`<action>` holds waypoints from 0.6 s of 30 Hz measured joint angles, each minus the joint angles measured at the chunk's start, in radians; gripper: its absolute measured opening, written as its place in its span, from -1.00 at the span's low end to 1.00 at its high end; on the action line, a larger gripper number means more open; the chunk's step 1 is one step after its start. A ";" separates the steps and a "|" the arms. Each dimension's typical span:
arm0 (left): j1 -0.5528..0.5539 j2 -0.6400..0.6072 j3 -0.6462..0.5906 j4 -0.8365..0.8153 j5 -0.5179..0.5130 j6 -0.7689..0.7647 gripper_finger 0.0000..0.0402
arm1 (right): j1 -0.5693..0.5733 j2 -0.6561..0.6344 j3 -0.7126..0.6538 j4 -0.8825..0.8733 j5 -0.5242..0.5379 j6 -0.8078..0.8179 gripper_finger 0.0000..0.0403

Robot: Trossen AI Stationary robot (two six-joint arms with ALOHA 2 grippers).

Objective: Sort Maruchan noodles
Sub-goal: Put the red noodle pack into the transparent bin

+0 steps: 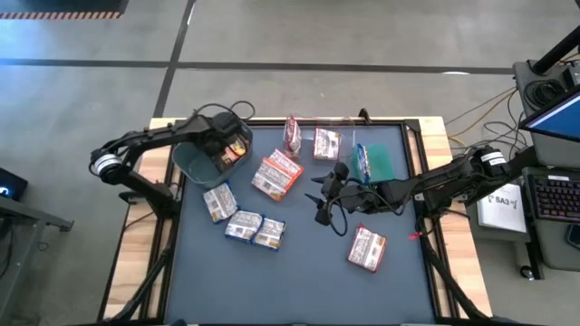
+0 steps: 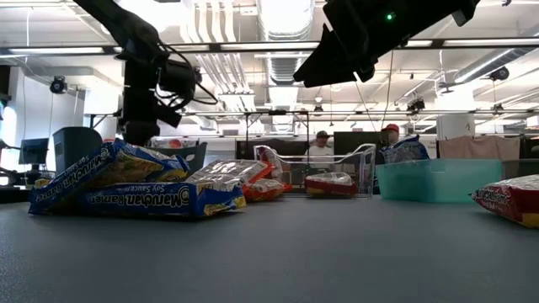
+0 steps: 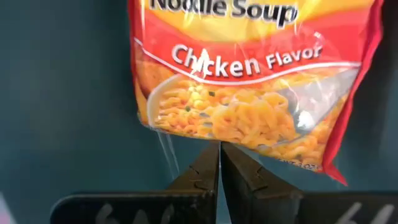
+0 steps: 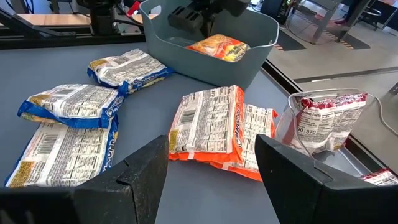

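Observation:
An orange chicken-flavour packet [image 3: 249,81] sits inside the grey bin [image 1: 193,163], where my left gripper [image 3: 219,158] is shut on it. The same packet [image 4: 217,47] shows in the right wrist view, tilted in the bin. My right gripper [image 1: 319,197] hovers open over the mat's middle, touching nothing. Two orange packets [image 1: 276,175] lie stacked on the mat ahead of it. Three blue packets [image 1: 243,223] lie flat to the near left. A maroon packet [image 1: 366,247] lies near right. My left gripper pinches the orange packet by its clear sealed end [image 3: 205,138], right at the edge, between the two fingertips. The fingers reach in over the bin's left rim. The packet stretches away from the fingertips inside the bin; what its far end rests on is out of frame.
A clear wire-edged bin [image 1: 319,140] at the far edge holds maroon packets [image 4: 326,121]. A green bin [image 1: 379,163] to its right holds a blue packet [image 1: 362,161]. Bare mat lies along the near edge. People sit at desks beyond the table [image 2: 318,145].

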 joint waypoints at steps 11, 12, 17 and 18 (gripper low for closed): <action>-0.002 -0.027 0.000 -0.051 0.179 -0.016 -1.00 | 0.000 0.000 0.000 0.000 0.000 0.001 0.13; -0.002 -0.025 0.000 -0.063 0.180 -0.016 -1.00 | 0.000 0.000 0.000 0.000 0.000 0.001 0.13; -0.002 -0.019 0.000 -0.042 0.215 0.000 -1.00 | 0.000 0.000 0.000 0.000 0.000 0.001 0.13; -0.002 -0.016 0.000 -0.034 0.214 0.000 -1.00 | 0.000 0.000 0.000 0.000 0.000 0.001 0.13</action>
